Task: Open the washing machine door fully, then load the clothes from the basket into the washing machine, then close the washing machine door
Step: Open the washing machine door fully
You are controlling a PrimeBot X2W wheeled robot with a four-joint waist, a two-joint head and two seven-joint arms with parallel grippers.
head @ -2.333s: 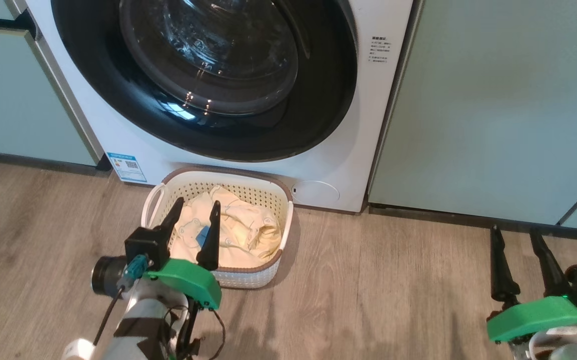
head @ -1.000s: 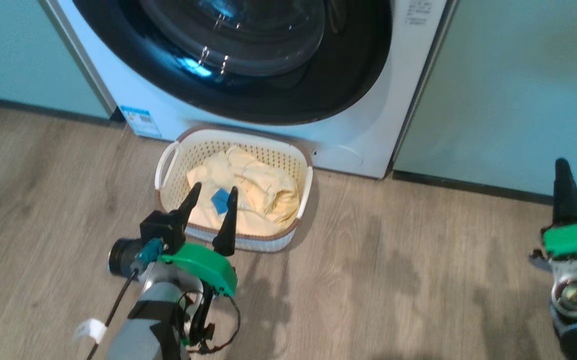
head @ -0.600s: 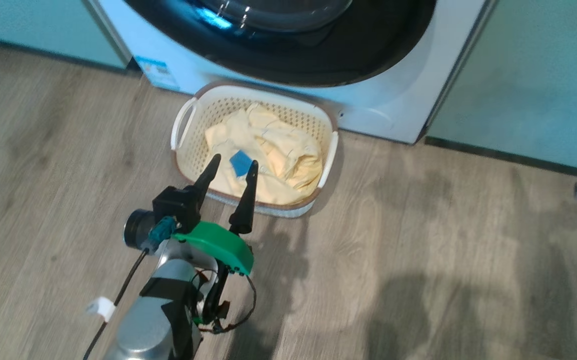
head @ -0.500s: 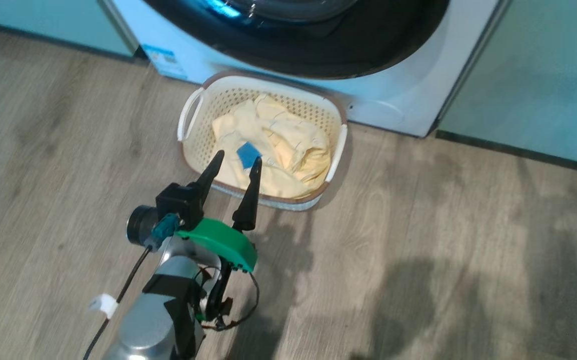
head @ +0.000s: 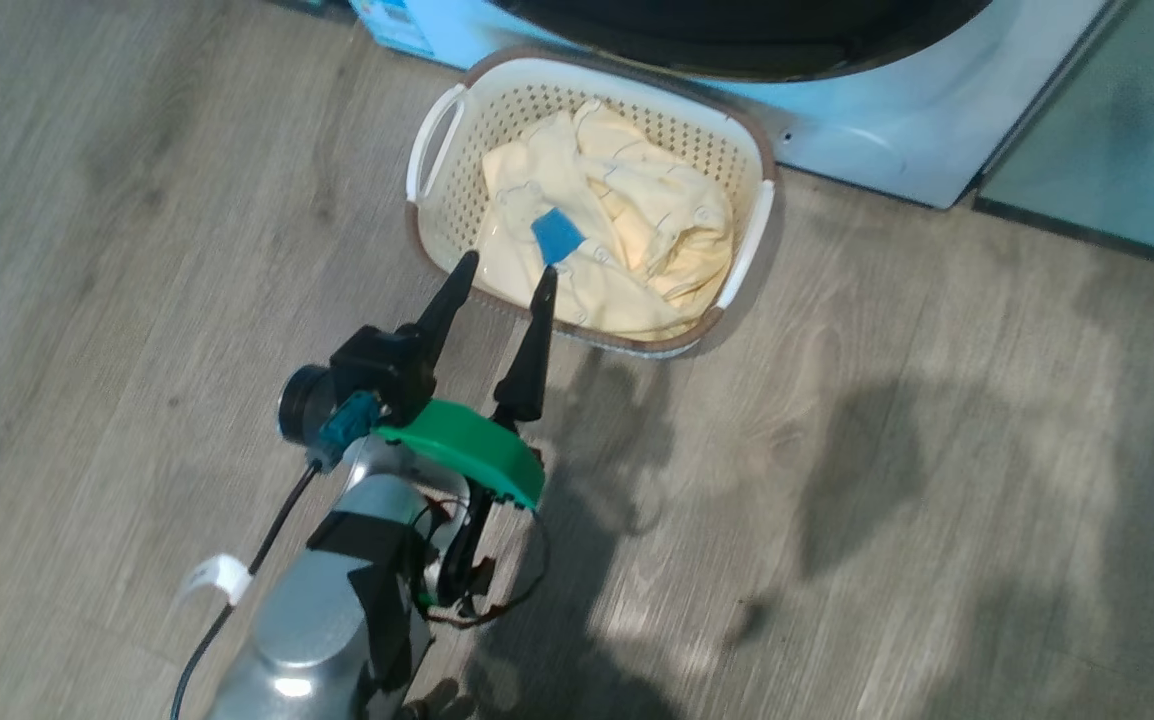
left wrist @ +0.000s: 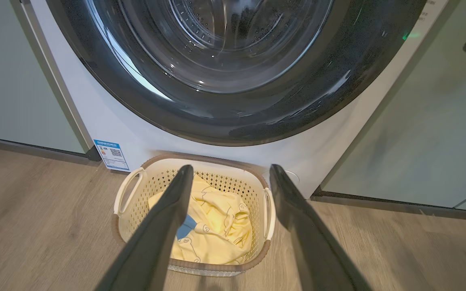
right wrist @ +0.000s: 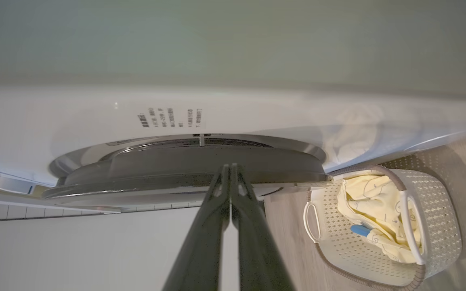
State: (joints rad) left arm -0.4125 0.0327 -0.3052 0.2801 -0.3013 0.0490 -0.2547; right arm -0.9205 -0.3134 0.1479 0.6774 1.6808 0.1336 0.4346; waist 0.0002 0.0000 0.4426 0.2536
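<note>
Right hand [right wrist: 230,166], lately slightly higher, now clenched at glossy black door [right wrist: 156,169] rim; left hand [head: 507,265] released near yellow clothes [head: 637,210].

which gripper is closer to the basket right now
Left. The left gripper hangs open over the near rim of the basket; the right gripper, shut, points at the edge of the washing machine door.

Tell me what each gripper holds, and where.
Nothing. The left gripper is open and empty near the basket; the right gripper is shut on nothing.
</note>
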